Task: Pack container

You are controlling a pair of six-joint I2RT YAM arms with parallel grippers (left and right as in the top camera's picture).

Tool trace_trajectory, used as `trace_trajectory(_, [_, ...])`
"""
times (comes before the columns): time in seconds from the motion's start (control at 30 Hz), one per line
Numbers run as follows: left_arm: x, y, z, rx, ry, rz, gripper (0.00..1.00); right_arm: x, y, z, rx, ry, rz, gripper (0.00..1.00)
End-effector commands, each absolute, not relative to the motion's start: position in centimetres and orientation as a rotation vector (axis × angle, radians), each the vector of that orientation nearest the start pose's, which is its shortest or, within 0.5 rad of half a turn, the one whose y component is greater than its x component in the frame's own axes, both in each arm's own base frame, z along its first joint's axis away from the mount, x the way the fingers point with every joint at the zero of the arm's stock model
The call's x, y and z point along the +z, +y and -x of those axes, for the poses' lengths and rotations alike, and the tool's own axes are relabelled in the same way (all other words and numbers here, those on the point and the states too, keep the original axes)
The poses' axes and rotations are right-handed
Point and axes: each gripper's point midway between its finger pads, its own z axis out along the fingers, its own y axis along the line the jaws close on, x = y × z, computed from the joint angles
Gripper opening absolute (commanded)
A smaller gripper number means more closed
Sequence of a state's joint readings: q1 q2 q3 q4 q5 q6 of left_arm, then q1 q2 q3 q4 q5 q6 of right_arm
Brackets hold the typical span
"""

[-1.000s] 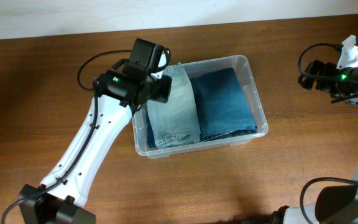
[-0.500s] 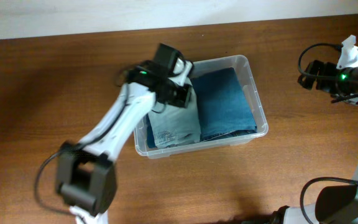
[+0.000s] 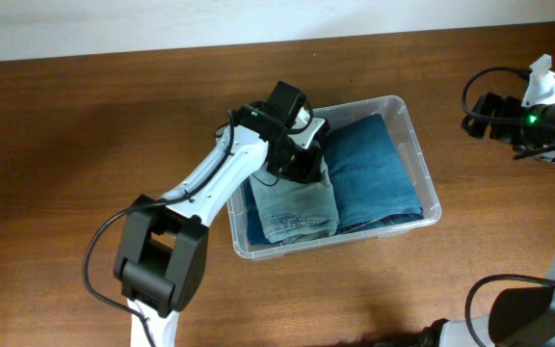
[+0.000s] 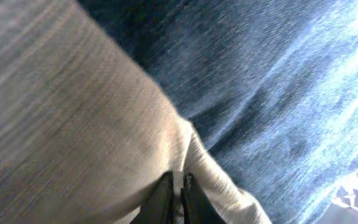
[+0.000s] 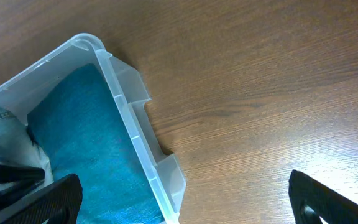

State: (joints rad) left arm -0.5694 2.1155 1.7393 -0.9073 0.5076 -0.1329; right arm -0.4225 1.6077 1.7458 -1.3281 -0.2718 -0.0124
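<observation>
The clear plastic container (image 3: 430, 183) stands mid-table and holds folded light-wash jeans (image 3: 302, 207) on the left and folded dark blue jeans (image 3: 379, 178) on the right. Its base is hidden under them. My left gripper (image 3: 306, 159) is down inside the container at the far end of the light jeans. In the left wrist view the gripper (image 4: 176, 186) is pinched shut on a fold of the light jeans (image 4: 73, 124), beside the dark jeans (image 4: 278, 74). My right gripper (image 3: 475, 114) hovers wide open and empty, right of the container. In the right wrist view the gripper (image 5: 182, 208) looks at the container's corner (image 5: 129, 124).
The brown wooden table (image 3: 85, 145) lies bare around the container. The left arm's white links (image 3: 196, 188) reach in from the front left. The right arm's base and cables (image 3: 547, 116) sit at the far right edge. A pale wall runs along the back.
My left arm has swung right and down into the container onto the light jeans. The container with both jeans has slid right and toward the front. The right arm has not moved.
</observation>
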Motion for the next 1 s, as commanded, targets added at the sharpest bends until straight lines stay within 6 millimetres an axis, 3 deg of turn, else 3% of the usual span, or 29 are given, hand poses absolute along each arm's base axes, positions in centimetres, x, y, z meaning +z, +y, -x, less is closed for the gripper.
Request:
trace_trajectory(0.0, [11.2, -27.2, -38.0, -0.600, 2.799, -0.659, 0.15, 24.4, -9.5, -34.3, 0.268, 2.675, -0.445, 0.98])
trace_trajectory(0.03, [12.6, -26.4, -38.7, -0.584, 2.765, -0.637, 0.23, 24.5, -9.2, -34.4, 0.268, 2.678, -0.424, 0.98])
trace_trajectory(0.2, [19.1, -19.8, -41.7, -0.437, 2.624, -0.438, 0.99, 24.5, -6.6, -35.3, 0.243, 2.696, -0.250, 0.99])
trace_trajectory(0.33, [21.7, -14.4, -43.3, -0.338, 2.569, -0.285, 0.99, 24.8, -4.8, -36.6, 0.212, 2.669, -0.147, 0.98])
trace_trajectory(0.47, [21.8, -9.5, -44.6, -0.292, 2.570, -0.140, 0.99, 25.8, -2.5, -38.7, 0.212, 2.593, -0.038, 0.98])
trace_trajectory(0.63, [21.7, -5.1, -45.1, -0.239, 2.577, -0.017, 0.99, 27.2, -1.4, -40.8, 0.235, 2.493, 0.018, 0.98])
trace_trajectory(0.7, [21.6, -2.6, -45.2, -0.139, 2.580, 0.047, 0.99, 27.1, -1.4, -40.7, 0.236, 2.496, 0.018, 0.98])
trace_trajectory(0.8, [21.6, -0.5, -44.2, -0.113, 2.607, 0.109, 0.99, 26.6, -1.6, -39.4, 0.221, 2.550, -0.006, 0.98])
trace_trajectory(0.97, [23.4, 1.0, -41.9, -0.089, 2.586, 0.136, 0.99, 27.9, -2.3, -36.5, 0.140, 2.562, -0.030, 0.99])
